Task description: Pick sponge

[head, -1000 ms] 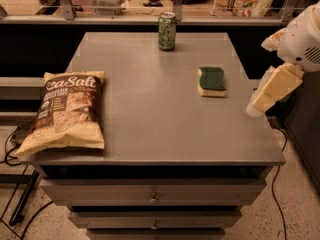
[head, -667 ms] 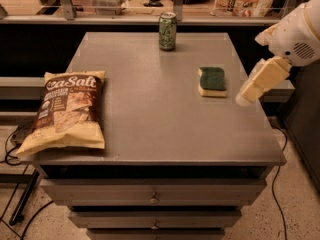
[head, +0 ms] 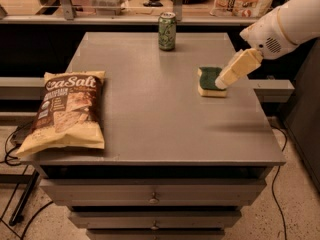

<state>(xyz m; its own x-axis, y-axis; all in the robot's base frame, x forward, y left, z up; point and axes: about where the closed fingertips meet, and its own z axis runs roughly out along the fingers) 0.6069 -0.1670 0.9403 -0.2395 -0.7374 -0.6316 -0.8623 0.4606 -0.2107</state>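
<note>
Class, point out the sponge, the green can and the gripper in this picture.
sponge (head: 208, 77): camera view, on its dark green top.
green can (head: 167, 31): camera view, middle of its side.
gripper (head: 221, 83): camera view, its tip, over the sponge's right edge.

1. We look through one camera, set high in front of the table (head: 150, 134) and tilted down onto its top.
2. It faces the table's far edge, where a can (head: 167, 31) stands.
3. It sits close, so the table fills most of our view.
4. The gripper (head: 221, 82) hangs over the table's right part, at the sponge (head: 207, 75).
</note>
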